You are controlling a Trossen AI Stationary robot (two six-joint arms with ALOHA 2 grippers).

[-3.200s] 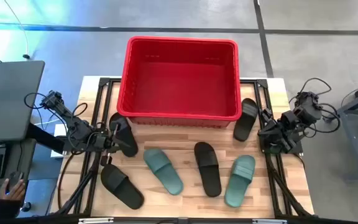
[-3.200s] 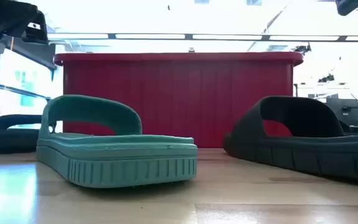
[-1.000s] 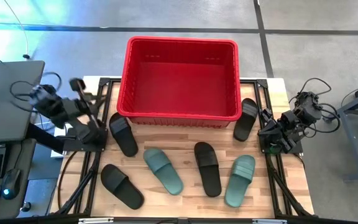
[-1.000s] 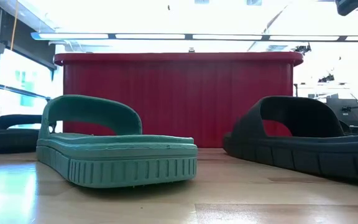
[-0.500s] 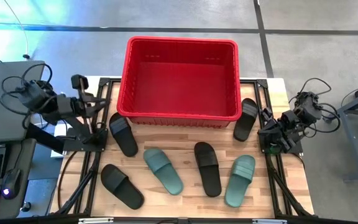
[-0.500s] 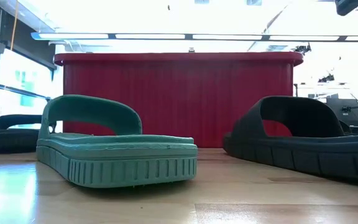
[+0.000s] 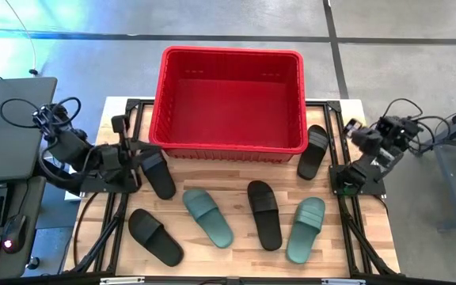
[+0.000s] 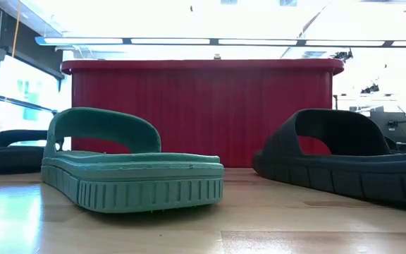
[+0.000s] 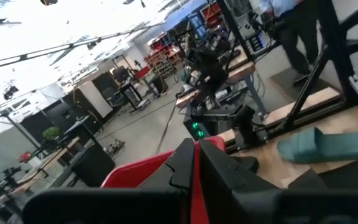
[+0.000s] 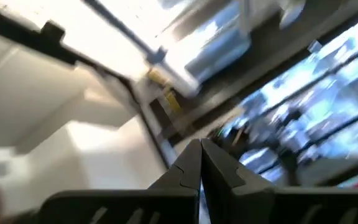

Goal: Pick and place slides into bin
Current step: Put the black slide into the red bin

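The red bin (image 7: 232, 99) stands at the table's far middle. Several slides lie sole down on the wood in front of it: black ones at the left (image 7: 157, 170), near left (image 7: 155, 237), middle (image 7: 264, 214) and beside the bin's right corner (image 7: 313, 152), and green ones (image 7: 208, 218) (image 7: 305, 229). My left gripper (image 7: 129, 146) is shut and empty at the table's left edge, just left of the left black slide. Its wrist view (image 9: 194, 162) looks across the table. My right gripper (image 7: 353, 128) is shut and empty, raised at the right edge. Its wrist view (image 10: 201, 158) points upward.
A black metal frame (image 7: 125, 107) borders the table on both sides of the bin. A laptop (image 7: 6, 127) and cables lie off the left edge. The low view shows a green slide (image 8: 132, 173) and a black slide (image 8: 344, 159) in front of the bin (image 8: 203, 113).
My left gripper has risen and moved toward the far side, ending close to the left black slide. My right gripper has risen from its folded rest and moved toward the far edge, tipping upward. No slide has moved.
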